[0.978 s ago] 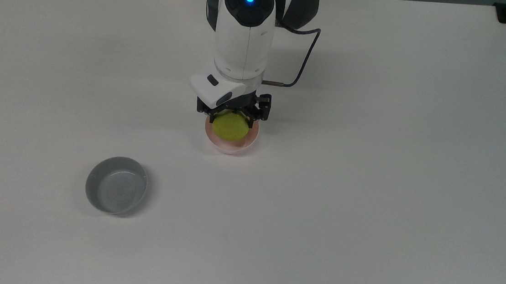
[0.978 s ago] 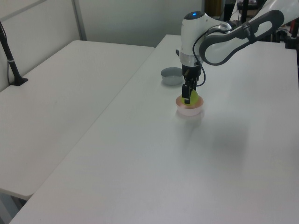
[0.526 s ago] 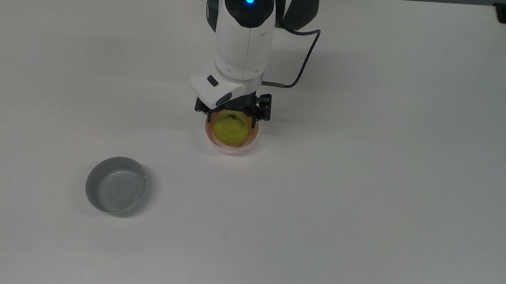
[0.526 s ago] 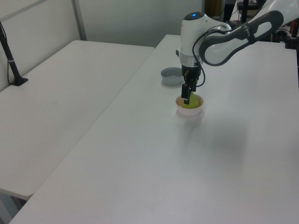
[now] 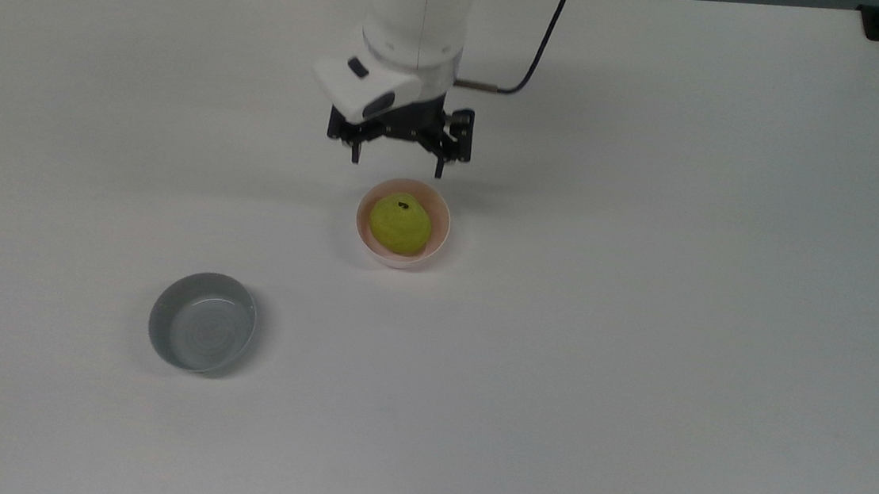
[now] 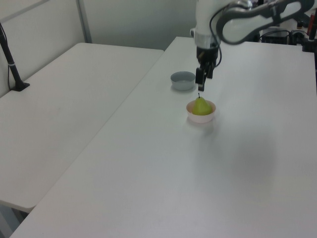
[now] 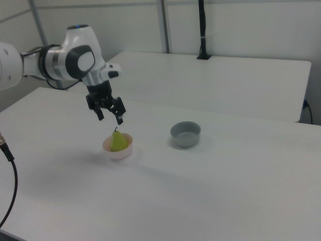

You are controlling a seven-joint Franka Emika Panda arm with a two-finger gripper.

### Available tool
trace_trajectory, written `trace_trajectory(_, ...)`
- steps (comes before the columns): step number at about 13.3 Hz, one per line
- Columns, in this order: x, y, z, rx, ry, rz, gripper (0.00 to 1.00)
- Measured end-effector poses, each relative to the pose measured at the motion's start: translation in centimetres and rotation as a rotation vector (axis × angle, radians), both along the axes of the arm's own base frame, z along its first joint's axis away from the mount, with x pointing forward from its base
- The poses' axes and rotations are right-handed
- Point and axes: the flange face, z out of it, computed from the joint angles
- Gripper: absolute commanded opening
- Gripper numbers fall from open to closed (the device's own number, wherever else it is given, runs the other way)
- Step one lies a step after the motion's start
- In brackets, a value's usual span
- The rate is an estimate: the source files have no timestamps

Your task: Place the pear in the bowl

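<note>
Yellow-green and rounded, with a dark stem spot on top, the small pear is sitting upright inside the small round pale pink bowl, whose whitish outside is resting on the white table. Above it, the black two-finger gripper on the white arm is hanging with its fingers spread wide and nothing between them, clear of the fruit's stem in the right view.

Judging from this, the placing looks done and the step in hand is the retreat. Doing it well means going straight up so neither fingertip is brushing the stem or clipping the bowl's rim, since the light bowl could slide or tip.

A round grey bowl is standing well apart from the pink one, toward the top view's lower left, and is playing no part.

Hard to make out: whether the pear is leaning on the bowl's wall, as its underside is hidden by the deep sides; the arm's upper links are cut off at the top view's upper edge
</note>
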Motion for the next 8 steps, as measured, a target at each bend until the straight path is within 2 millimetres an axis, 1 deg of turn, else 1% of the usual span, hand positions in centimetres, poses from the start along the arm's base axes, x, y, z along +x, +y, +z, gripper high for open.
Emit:
trace_trajectory(2,-1.9,-0.8,4.5,0.001,0.006,-0.014,1.00)
trace_trajectory(3,-2.6,-1.3,5.8,0.001,0.011,-0.023,1.00)
trace_trajectory(4,-3.7,-2.4,7.8,0.002,0.019,-0.038,1.00)
trace_trajectory(7,-5.8,-4.9,11.4,0.019,0.023,-0.037,1.00)
trace_trajectory(8,-6.3,-5.6,12.2,0.033,0.018,-0.047,1.00)
